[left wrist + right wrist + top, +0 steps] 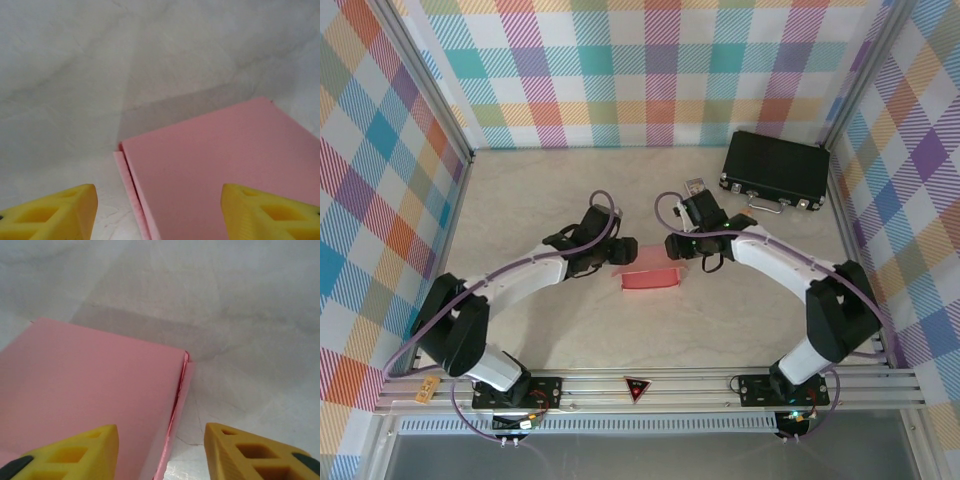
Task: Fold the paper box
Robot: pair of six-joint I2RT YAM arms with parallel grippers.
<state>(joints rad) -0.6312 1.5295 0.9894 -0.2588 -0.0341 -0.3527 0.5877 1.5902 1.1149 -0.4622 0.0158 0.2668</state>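
The salmon-pink paper box point(649, 279) lies on the table between the two arms, folded into a small rectangular shape. My left gripper point(623, 250) hangs over its left end, open; in the left wrist view the box point(225, 175) fills the gap between the yellow fingertips point(60, 212), its left edge showing a thin side flap. My right gripper point(676, 248) hangs over the right end, also open; in the right wrist view the box point(90, 390) shows its right edge and a slightly gaping side flap point(181, 400) between the yellow fingertips point(255, 455).
A larger black hard case point(775, 170) lies at the back right, with a tiny printed card point(694, 186) to its left. The marbled tabletop point(520, 200) is ringed by checkered walls, and a metal rail point(650, 385) runs along the near edge.
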